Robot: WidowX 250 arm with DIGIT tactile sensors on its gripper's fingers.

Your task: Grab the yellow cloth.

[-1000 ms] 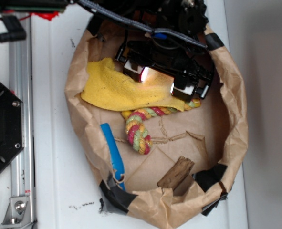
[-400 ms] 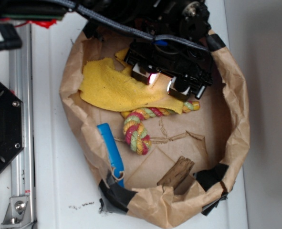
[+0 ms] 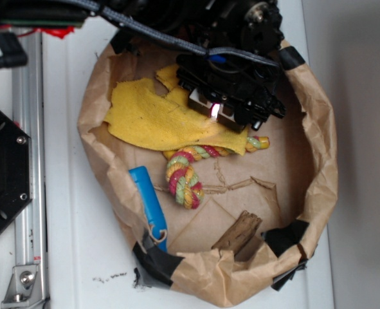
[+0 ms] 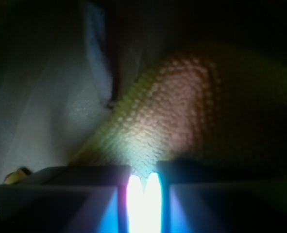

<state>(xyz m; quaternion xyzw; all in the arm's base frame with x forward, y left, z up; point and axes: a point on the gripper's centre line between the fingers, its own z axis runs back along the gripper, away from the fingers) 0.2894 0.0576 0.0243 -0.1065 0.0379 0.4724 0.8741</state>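
The yellow cloth (image 3: 144,119) lies crumpled in the back left of a brown paper basket (image 3: 319,135). My black gripper (image 3: 214,113) is down on the cloth's right part, its jaws drawn almost together with only a thin lit slit between them. In the wrist view a raised fold of the yellow cloth (image 4: 182,111) runs straight into the narrow gap of the gripper (image 4: 143,180), pinched between the two fingers (image 4: 75,187). The cloth's right edge is hidden under the gripper body.
A red, green and yellow rope toy (image 3: 184,175) lies just in front of the cloth. A blue stick (image 3: 148,201) leans on the left wall and a brown wood piece (image 3: 238,233) sits at the front. A metal rail (image 3: 29,161) runs along the left.
The jaws have gone from wide apart to nearly together over the cloth. The cloth has bunched up near the gripper, and the basket's left wall has shifted a little leftward.
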